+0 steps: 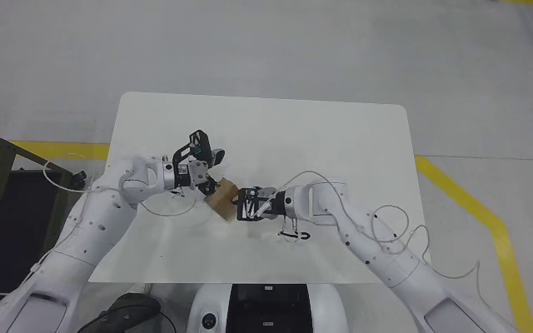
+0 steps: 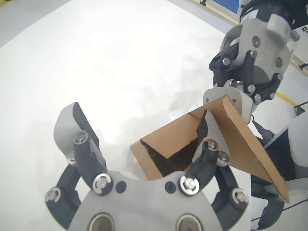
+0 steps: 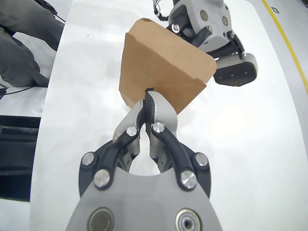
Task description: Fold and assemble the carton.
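A brown carton (image 1: pixel 221 196), partly folded with one end open, is held just above the white table (image 1: pixel 333 141) a little left of its middle, between my two grippers. My right gripper (image 3: pixel 147 94) is shut on one thin edge of the carton (image 3: pixel 158 66). In the left wrist view the same gripper (image 2: pixel 231 94) clamps the far flap. My left gripper (image 2: pixel 142 111) is open. One of its fingers (image 2: pixel 207 131) sits in the open end of the carton (image 2: pixel 168 131), against a flap. The other finger (image 2: pixel 79 121) hangs free beside the carton. The left gripper's dark pad (image 3: pixel 237 72) shows past the carton.
A black cable loop (image 1: pixel 293 236) hangs from the right wrist, above the table. The far half of the table is bare. A dark cabinet (image 1: pixel 21 216) stands off the table's left side.
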Robot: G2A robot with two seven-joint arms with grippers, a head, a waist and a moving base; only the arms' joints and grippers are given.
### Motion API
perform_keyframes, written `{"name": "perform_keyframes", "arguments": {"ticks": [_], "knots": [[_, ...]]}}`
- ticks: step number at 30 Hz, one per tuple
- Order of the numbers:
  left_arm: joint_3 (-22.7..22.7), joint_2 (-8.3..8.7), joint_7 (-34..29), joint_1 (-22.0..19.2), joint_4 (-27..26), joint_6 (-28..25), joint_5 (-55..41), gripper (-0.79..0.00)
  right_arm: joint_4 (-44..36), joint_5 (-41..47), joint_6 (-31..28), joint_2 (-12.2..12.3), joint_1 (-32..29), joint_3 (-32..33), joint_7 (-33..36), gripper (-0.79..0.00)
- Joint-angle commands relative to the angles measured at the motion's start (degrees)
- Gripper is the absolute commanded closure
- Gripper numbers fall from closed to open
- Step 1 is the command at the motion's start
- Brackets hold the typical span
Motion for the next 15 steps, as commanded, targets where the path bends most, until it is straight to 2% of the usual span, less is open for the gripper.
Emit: {"name": "perform_keyframes", "arguments": {"ticks": [1, 7, 8, 10, 11, 15], "knots": [[-1.1, 0.44, 0.2, 1.0, -0.3, -0.1, -0.3, -0.785, 0.2, 0.1, 0.0, -0.1, 0.3, -0.3, 0.4, -0.009], [-2.5, 0.92, 0.3, 1.8, 1.0, -0.1, -1.0, -0.785, 0.7, 0.8, 0.4, -0.6, 1.0, -0.9, 0.5, -0.034], [-3.1, 1.00, 0.8, 1.8, 1.4, 0.0, -1.2, -0.785, 0.7, 0.9, 0.5, -0.6, 1.1, -0.9, 0.6, -0.065], [-4.6, 1.25, 2.2, 2.1, 2.2, 0.1, -1.5, -0.785, 0.5, 1.3, 0.9, -0.7, 0.9, -0.8, 0.9, -0.203], [-5.5, 1.41, 2.7, 2.4, 2.5, 0.2, -1.4, -0.785, 0.2, 1.5, 1.1, -0.7, 0.8, -0.6, 1.1, -0.320], [-8.4, 1.99, 4.0, 3.8, 3.0, 1.0, -0.9, -0.785, -1.1, 1.9, 1.4, -0.5, 0.1, -0.1, 2.1, -0.305]]}}
